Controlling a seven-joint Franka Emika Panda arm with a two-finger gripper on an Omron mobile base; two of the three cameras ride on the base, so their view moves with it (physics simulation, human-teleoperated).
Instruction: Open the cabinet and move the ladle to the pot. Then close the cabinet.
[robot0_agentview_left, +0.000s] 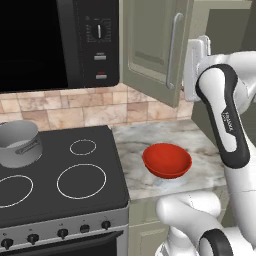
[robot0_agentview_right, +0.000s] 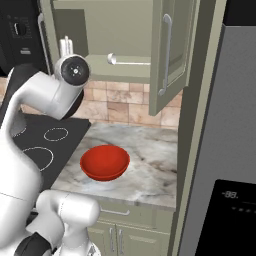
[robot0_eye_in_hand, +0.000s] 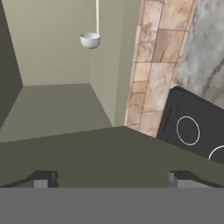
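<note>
The cabinet (robot0_agentview_right: 131, 30) stands open, its right door (robot0_agentview_right: 172, 55) swung out toward me. Inside, the white ladle (robot0_agentview_right: 126, 61) lies on the shelf. In the hand view the ladle (robot0_eye_in_hand: 90, 40) shows ahead at the back of the cabinet, cup end nearest. My gripper (robot0_eye_in_hand: 113, 179) is open and empty, at the cabinet's front edge, well short of the ladle. From the right base view the gripper (robot0_agentview_right: 65, 46) sits at the cabinet's left side. The grey pot (robot0_agentview_left: 20, 142) stands on the stove's back left burner.
A red bowl (robot0_agentview_left: 166, 160) rests on the marble counter (robot0_agentview_left: 137, 140) right of the black stove (robot0_agentview_left: 75, 150). The left cabinet door (robot0_agentview_left: 150, 45) hangs open beside the microwave (robot0_agentview_left: 50, 40). A tall grey fridge (robot0_agentview_right: 220, 125) bounds the counter on the right.
</note>
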